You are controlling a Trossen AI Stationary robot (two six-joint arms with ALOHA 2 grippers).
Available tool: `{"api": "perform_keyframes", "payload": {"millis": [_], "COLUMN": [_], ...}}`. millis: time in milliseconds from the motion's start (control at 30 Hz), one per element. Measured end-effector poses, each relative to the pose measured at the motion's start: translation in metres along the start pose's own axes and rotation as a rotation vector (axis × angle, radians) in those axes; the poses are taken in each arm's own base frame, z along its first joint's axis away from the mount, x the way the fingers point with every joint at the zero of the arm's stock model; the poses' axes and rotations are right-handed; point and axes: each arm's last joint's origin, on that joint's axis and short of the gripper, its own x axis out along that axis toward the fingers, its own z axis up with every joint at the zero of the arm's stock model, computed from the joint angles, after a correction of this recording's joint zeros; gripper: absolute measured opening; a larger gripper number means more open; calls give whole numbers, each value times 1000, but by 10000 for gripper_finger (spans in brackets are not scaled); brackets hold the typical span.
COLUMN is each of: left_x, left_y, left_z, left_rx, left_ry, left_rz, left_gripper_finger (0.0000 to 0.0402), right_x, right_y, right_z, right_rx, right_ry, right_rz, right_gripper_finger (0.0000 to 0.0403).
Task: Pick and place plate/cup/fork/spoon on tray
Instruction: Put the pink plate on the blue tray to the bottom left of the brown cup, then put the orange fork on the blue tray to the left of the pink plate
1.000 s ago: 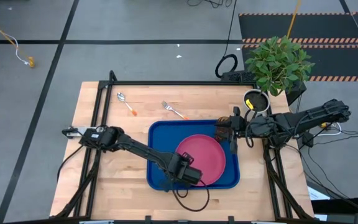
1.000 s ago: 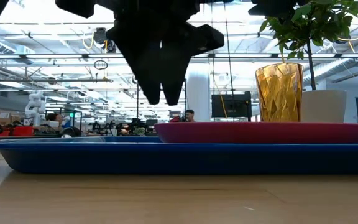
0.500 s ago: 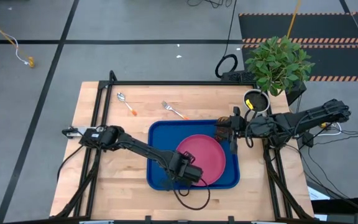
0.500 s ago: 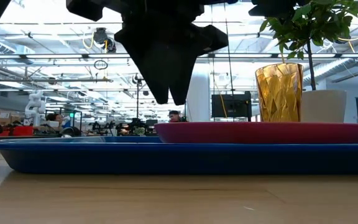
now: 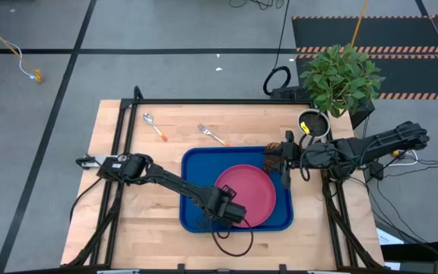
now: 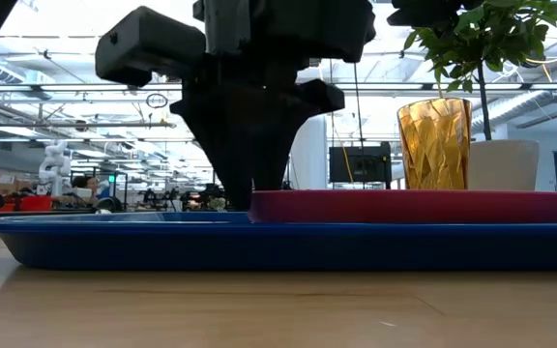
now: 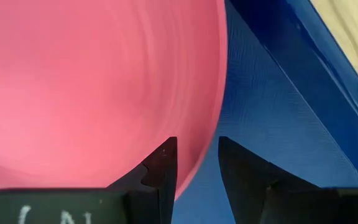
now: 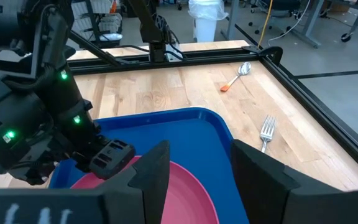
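Your left gripper [image 7: 194, 163] sits low over the large blue rectangular plastic tray [image 5: 196, 164], at the edge of the round flat pink-red plastic plate [image 5: 245, 195] on the side farthest from the potted green plant [image 5: 341, 78]. Its two dark fingers [image 7: 160, 171] straddle the plate's rim, one over the pink surface and one over the bare blue tray floor, with a narrow gap between them. From the table-level view the fingertips reach down to the plate's edge, but you cannot tell whether they are actually pinching it.

Your right gripper [image 5: 286, 161] hangs over the tray's side nearest the plant, its fingers [image 8: 157, 165] apart with nothing between them; you see the tray and plate past them in its wrist view.

That plate lies flat inside the tray, in the half toward the plant. Your small translucent amber-brown ribbed plastic tumbler [image 6: 434, 143] stands upright beyond the plate in the table-level view, close by the plant's pot.

On the wooden table [image 5: 143, 205], the small silver fork with an orange handle [image 5: 213, 135] lies just outside the tray's far rim, and the small silver spoon with an orange handle [image 5: 155, 126] lies farther from the tray, toward the table's far left corner.
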Motion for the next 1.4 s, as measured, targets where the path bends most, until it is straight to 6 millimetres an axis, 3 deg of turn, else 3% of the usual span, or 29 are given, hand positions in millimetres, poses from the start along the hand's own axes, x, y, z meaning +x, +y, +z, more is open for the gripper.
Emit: {"api": "perform_keyframes", "payload": {"millis": [667,1133,1400], "left_x": [-1,-68,-82], "left_y": [-7,-1,-3], "left_z": [-5,-14,-27], "left_rx": [-35,-150,-210], "left_ry": [71,-43,24], "left_rz": [-15,107,151], "left_gripper_finger": [120,120,120], "right_x": [0,0,0], "right_y": [0,0,0], "right_z": [-1,-1,-1], "right_rx": [-1,-2,0], "right_ry": [8,8,7], "right_rz": [-2,-2,-1], "right_gripper_finger": [160,160,160]}}
